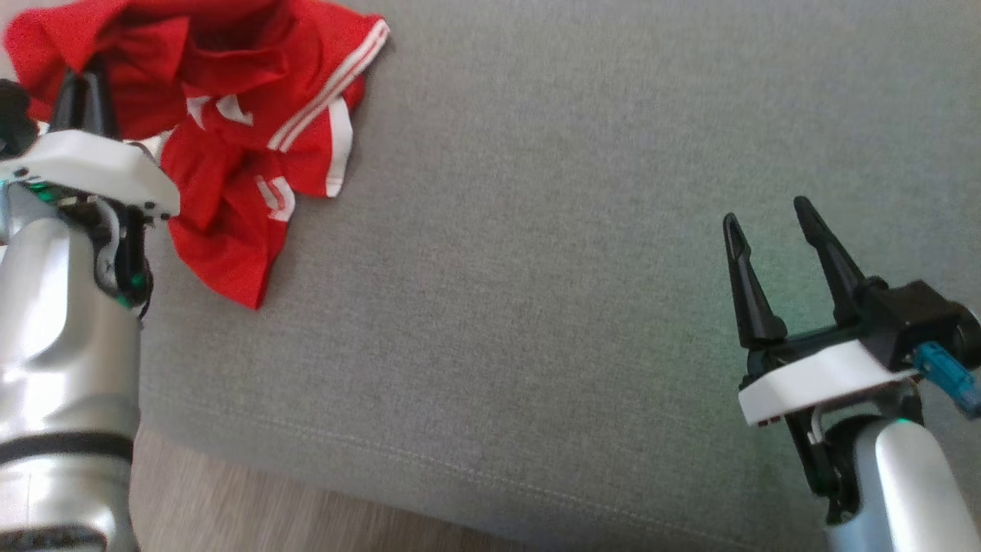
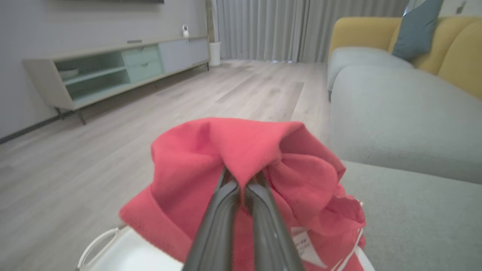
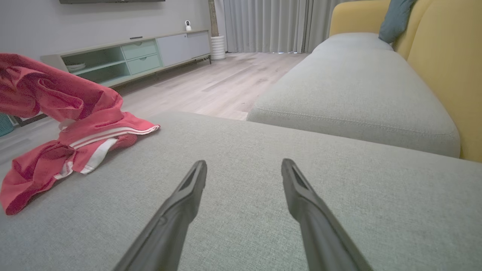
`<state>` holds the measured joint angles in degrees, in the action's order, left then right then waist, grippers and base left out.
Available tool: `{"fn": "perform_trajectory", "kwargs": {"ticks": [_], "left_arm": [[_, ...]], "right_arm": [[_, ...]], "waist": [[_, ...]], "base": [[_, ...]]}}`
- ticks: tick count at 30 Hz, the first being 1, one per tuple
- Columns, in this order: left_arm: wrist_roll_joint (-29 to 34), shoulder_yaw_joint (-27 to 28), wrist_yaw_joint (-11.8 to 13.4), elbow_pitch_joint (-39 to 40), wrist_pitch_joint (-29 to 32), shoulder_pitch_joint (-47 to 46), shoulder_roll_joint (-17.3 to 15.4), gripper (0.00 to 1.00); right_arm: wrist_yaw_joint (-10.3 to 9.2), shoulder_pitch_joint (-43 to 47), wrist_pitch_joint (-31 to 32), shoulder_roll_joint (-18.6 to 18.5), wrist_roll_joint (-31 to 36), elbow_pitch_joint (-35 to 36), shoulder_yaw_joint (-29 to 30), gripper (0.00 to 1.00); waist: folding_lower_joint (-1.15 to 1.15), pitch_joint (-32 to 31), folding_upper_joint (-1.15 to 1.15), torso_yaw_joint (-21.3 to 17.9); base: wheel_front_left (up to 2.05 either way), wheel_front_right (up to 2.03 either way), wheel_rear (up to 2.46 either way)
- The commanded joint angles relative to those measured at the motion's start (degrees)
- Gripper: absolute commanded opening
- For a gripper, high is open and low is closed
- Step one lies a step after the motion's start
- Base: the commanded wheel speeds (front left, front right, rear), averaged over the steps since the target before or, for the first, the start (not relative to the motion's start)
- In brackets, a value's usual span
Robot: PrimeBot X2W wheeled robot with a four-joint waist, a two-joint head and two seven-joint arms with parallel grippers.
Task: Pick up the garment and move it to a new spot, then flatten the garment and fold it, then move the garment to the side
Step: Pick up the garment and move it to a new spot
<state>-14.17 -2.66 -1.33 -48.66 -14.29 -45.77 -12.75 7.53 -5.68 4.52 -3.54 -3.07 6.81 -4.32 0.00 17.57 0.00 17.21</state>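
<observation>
The garment point(image 1: 230, 115) is a red shirt with white stripes, crumpled at the far left of the grey cushion point(image 1: 536, 268). My left gripper point(image 1: 84, 77) is shut on a fold of it, and part of the cloth is raised. In the left wrist view the red garment point(image 2: 241, 158) drapes over the closed fingers point(image 2: 222, 210). My right gripper point(image 1: 766, 222) stands open over the cushion's right side, far from the garment, nothing between its fingers. In the right wrist view the garment point(image 3: 64, 124) lies to the left of my open right gripper point(image 3: 244, 169).
The cushion's front edge point(image 1: 383, 460) meets wood floor point(image 1: 230, 514) at the lower left. A white basket rim point(image 2: 113, 248) sits under the garment. A grey sofa with yellow backrest point(image 3: 433, 67) and a low TV cabinet point(image 3: 124, 56) stand beyond.
</observation>
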Motion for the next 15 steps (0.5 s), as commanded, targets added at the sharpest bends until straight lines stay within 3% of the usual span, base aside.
{"fn": "perform_trajectory", "kwargs": {"ticks": [1, 7, 15], "left_arm": [[0.85, 2.22, 0.86, 6.57, -0.69, 2.07, -3.83, 0.00], [1.75, 2.76, 1.77, 19.32, -0.70, 9.40, -3.97, 0.00], [2.23, 1.02, 3.24, 42.12, 4.21, 23.10, -3.58, 0.00]], "right_arm": [[-0.04, 0.29, -0.72, 0.42, -0.68, 1.88, -1.22, 1.00], [-0.04, 2.26, -1.98, 0.57, -1.75, 1.19, -0.84, 1.00], [-0.04, 4.44, -3.60, 0.65, -4.72, 0.42, -0.59, 1.00]], "waist": [[0.00, -2.88, 0.00, 0.38], [0.00, -7.31, 0.00, -0.59], [0.00, -12.31, 0.00, -5.70]], "base": [[0.00, 0.00, 0.00], [0.00, 0.00, 0.00], [0.00, 0.00, 0.00]]}}
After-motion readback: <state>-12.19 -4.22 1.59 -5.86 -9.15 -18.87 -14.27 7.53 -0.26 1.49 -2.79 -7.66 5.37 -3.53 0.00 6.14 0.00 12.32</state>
